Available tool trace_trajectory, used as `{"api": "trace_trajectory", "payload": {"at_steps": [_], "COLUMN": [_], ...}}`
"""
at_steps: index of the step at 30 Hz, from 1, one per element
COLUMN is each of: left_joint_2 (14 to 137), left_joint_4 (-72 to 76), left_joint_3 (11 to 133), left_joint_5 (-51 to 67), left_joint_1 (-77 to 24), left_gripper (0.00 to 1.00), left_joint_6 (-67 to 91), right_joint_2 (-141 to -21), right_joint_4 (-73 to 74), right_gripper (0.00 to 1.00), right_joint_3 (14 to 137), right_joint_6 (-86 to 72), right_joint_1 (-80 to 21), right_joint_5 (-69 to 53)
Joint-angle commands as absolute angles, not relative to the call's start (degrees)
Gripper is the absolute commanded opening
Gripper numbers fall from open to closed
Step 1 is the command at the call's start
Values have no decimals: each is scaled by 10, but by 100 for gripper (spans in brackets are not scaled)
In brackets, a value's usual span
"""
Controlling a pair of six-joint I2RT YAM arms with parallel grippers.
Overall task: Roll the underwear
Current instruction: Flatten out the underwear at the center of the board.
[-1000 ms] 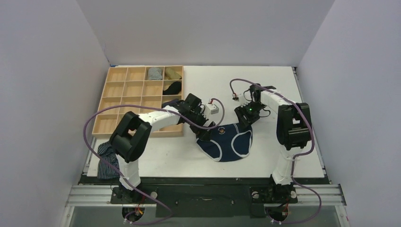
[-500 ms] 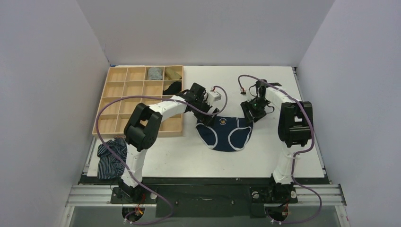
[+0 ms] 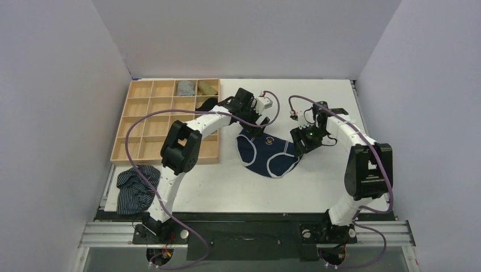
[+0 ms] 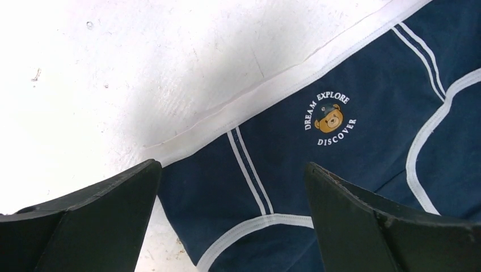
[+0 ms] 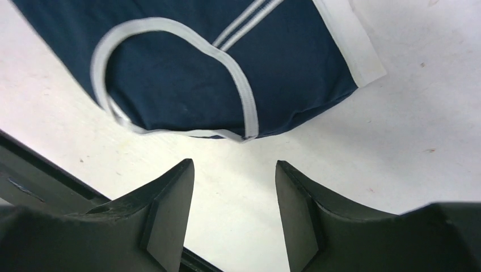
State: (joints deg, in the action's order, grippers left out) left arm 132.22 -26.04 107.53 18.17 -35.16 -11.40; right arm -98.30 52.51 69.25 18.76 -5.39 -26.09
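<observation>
The navy-blue underwear (image 3: pixel 268 153) with white waistband and trim lies flat on the white table, a small bear logo near its waistband. It fills the right and lower part of the left wrist view (image 4: pixel 317 170) and the top of the right wrist view (image 5: pixel 227 62). My left gripper (image 3: pixel 253 131) hovers over its far left corner, jaws wide open with fabric between them (image 4: pixel 232 170). My right gripper (image 3: pixel 299 148) is open and empty just off the garment's right edge, over bare table (image 5: pixel 235 164).
A wooden tray of cells (image 3: pixel 164 119) stands at the left, with rolled items in its far cells and a black sock roll (image 3: pixel 207 104). A dark striped garment (image 3: pixel 135 188) lies crumpled at the near left table edge.
The underwear has shifted towards the far side. Both grippers still stand open; the left moved farther back, the right drew towards the near side.
</observation>
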Motion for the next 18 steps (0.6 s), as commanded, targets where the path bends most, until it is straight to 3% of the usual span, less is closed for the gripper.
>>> {"api": "trace_trajectory", "payload": {"at_steps": [1,10,16,18], "left_joint_2": [1244,1054,1080,1111], "left_joint_4": [-236,-145,-195,-212], "left_joint_3": [1053,796,832,867], "left_joint_5": [188,156,93,74], "left_joint_1": [-352,-435,-545,-587], "left_gripper": [97,97,99,94], "left_joint_6": [-132,-176,-194,-194], "right_joint_2": [-921,-985,-1041,-1054], "right_joint_4": [518,498,478,477], "right_gripper": [51,50,48,47], "right_joint_3": [703,754,768,770], "right_joint_6": [213,177,132,126], "right_joint_1": [-57,-16,-9,-8], "right_joint_5": [-315,-282,-260,-254]}}
